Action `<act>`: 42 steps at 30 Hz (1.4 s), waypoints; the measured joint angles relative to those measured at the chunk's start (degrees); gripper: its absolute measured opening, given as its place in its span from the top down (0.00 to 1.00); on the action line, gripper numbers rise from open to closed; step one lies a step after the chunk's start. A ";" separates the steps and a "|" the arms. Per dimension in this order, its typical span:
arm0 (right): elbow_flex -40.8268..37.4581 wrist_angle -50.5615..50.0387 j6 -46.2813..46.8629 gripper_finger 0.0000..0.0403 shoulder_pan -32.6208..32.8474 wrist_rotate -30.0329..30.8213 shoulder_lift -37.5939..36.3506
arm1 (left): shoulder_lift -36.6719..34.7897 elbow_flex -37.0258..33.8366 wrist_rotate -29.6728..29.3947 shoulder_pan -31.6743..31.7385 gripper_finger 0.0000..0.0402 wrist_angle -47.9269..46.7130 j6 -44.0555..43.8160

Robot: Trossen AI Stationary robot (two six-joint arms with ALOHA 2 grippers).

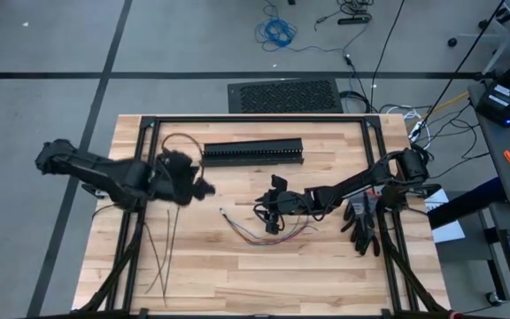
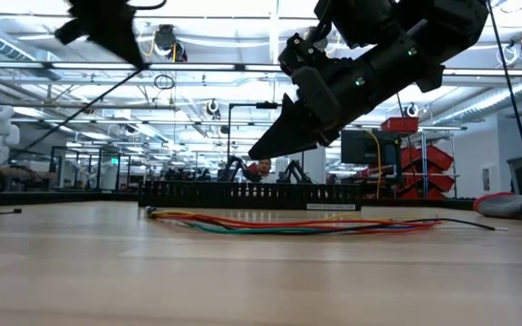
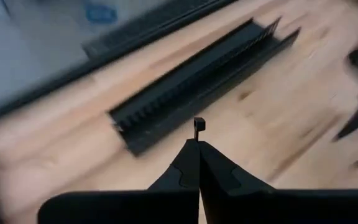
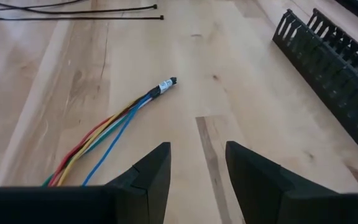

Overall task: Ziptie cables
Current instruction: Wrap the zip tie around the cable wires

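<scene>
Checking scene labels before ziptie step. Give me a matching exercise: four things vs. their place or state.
Things:
1. left gripper
2. right gripper
3. cables
4. black duct

States:
a. lying loose on the table, ungripped
b. open, above the cables
c. shut on a ziptie
d. at the table's far side

Pairs: 1-c, 2-b, 3-a, 4-d

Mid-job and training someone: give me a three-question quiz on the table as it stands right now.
1. True or false: the right pincer is shut on the cables.
2. What pokes out of the shut left pincer? A) a ziptie B) a red wire C) nothing
3. Which long black item lies beyond the cables in the low view?

Key: 1 false, it is open above them. 2 A, the ziptie. 3 the slotted duct.
</scene>
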 joint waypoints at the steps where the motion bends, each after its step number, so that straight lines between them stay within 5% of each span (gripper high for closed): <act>1: 0.00 -0.01 0.26 0.63 -0.17 -0.12 0.00 | 0.02 1.02 1.89 0.96 1.00 0.95 0.00; 12: 0.00 -8.05 4.27 0.63 -0.57 -3.08 0.00 | 5.33 1.88 19.57 3.87 1.00 19.35 -0.48; 17: -0.02 -10.47 3.63 0.63 0.94 -2.99 0.00 | 12.97 -0.76 18.81 2.53 1.00 29.98 -5.87; 29: 0.00 -6.45 -5.28 0.63 4.83 -3.12 -1.33 | 24.94 -0.87 16.89 5.09 0.99 29.58 -13.30; 42: 0.00 5.58 -10.50 0.58 4.35 -6.05 -0.04 | 26.99 -0.80 16.09 11.75 0.91 22.36 -2.84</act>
